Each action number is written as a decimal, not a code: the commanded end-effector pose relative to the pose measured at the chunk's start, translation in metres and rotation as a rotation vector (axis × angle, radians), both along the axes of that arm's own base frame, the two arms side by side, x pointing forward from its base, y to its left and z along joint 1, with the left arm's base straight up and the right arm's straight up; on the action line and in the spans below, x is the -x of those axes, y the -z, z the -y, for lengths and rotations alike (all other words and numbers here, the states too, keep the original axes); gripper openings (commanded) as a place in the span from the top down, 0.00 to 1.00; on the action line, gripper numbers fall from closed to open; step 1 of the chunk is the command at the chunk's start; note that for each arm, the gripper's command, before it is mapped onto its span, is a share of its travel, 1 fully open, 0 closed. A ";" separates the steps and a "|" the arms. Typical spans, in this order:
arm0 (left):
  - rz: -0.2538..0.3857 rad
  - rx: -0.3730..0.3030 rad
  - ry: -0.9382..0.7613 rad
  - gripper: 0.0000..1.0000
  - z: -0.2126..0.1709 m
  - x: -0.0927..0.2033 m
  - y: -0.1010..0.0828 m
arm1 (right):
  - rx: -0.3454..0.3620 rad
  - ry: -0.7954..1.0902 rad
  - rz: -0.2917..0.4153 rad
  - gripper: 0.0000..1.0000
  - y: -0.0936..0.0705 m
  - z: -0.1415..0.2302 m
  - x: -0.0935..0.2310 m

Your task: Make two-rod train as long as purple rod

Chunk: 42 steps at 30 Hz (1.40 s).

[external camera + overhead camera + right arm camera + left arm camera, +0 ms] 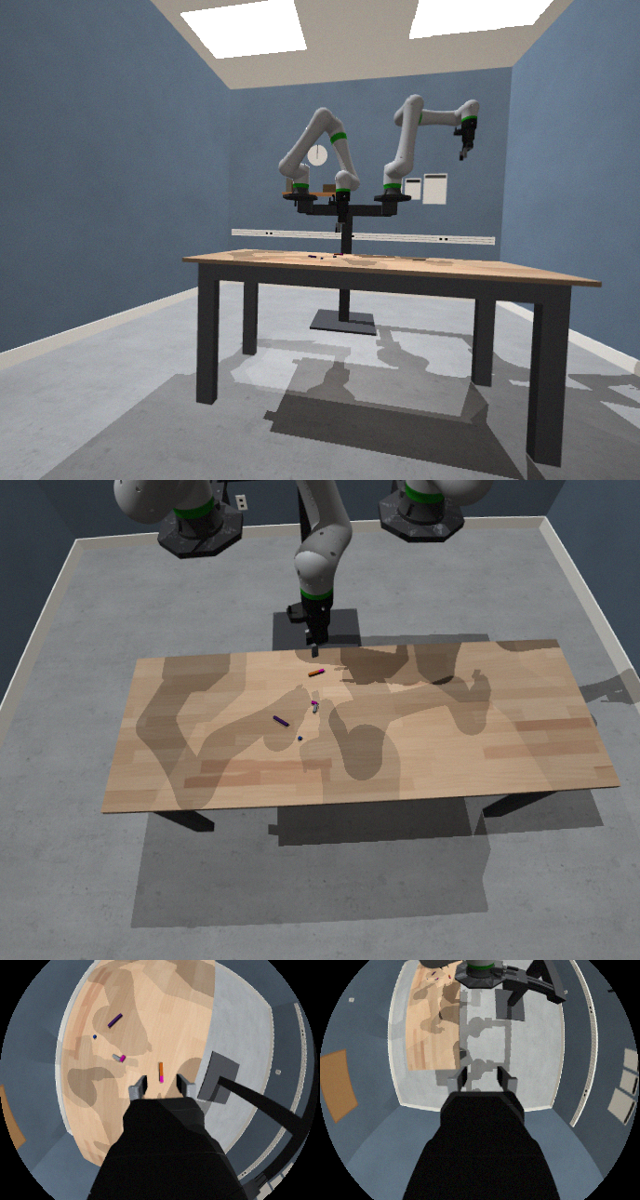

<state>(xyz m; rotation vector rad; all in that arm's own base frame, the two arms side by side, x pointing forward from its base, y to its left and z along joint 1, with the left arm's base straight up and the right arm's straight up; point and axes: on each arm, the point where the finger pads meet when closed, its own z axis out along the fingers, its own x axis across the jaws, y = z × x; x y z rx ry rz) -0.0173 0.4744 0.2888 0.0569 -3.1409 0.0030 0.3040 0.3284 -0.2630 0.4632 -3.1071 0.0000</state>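
An orange rod (313, 673) (161, 1069) and a magenta rod (321, 671) (161, 1079) lie flat end to end in one straight line near the table's back edge, their ends touching or almost touching. The purple rod (280, 721) (115, 1020) lies flat and apart, farther from the arms. My right gripper (161, 1080) (339, 227) is open and empty, above the table's back edge near the orange and magenta rods. My left gripper (482, 1073) (462, 155) is open and empty, raised high, well away from the rods.
A grey rod (314, 708) (116, 1057) and a second magenta rod (313, 702) (123, 1059) lie close together at an angle, touching or nearly so, mid-table. A small blue rod (300, 738) (95, 1036) lies beyond them. The wooden table (439, 758) extends far to both sides.
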 end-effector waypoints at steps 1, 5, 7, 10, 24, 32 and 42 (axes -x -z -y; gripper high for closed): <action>0.000 -0.002 0.000 0.00 0.000 0.000 -0.001 | -0.001 0.000 0.001 0.00 -0.019 -0.001 0.000; 0.000 -0.002 0.000 0.00 0.000 0.000 -0.001 | -0.001 0.000 0.001 0.00 -0.027 -0.001 0.000; 0.000 -0.002 0.000 0.00 0.000 0.000 -0.001 | -0.001 0.000 0.001 0.00 -0.032 -0.001 0.000; 0.000 -0.002 0.000 0.00 0.000 0.000 -0.001 | -0.001 0.000 0.001 0.00 -0.037 -0.001 0.000; 0.000 -0.002 0.000 0.00 0.000 0.000 -0.001 | -0.001 0.000 0.001 0.00 -0.038 -0.001 0.000; 0.000 -0.002 0.000 0.00 0.000 0.000 -0.001 | -0.001 0.000 0.001 0.00 -0.038 -0.001 0.000; 0.000 -0.002 0.000 0.00 0.000 0.000 -0.001 | -0.001 0.000 0.001 0.00 -0.038 -0.001 0.000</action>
